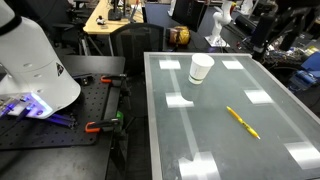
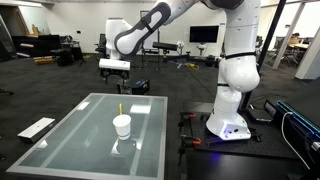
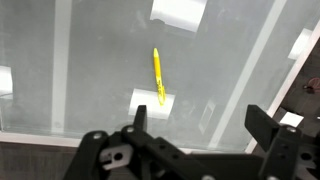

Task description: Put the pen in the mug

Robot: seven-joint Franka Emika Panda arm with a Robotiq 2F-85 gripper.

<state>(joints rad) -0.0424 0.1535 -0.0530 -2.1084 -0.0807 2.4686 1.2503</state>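
The white mug [image 1: 201, 68] stands upright on the glass table [image 1: 190, 140], toward its far end. It also shows in an exterior view [image 2: 122, 125]. The yellow pen [image 1: 242, 122] lies flat on the glass, apart from the mug. It is a small yellow streak behind the mug in an exterior view [image 2: 122, 108]. In the wrist view the pen [image 3: 158, 75] lies well ahead of the jaws, bright yellow end nearer them. My gripper [image 3: 200, 125] is open and empty. It hangs high above the table's far end [image 2: 115, 65]. The mug is out of the wrist view.
The robot base [image 1: 35, 65] stands on a black bench beside the table, with orange-handled clamps [image 1: 100, 126] along the bench edge. The table's metal frame edge [image 3: 295, 75] runs at the right of the wrist view. Desks and chairs stand farther back.
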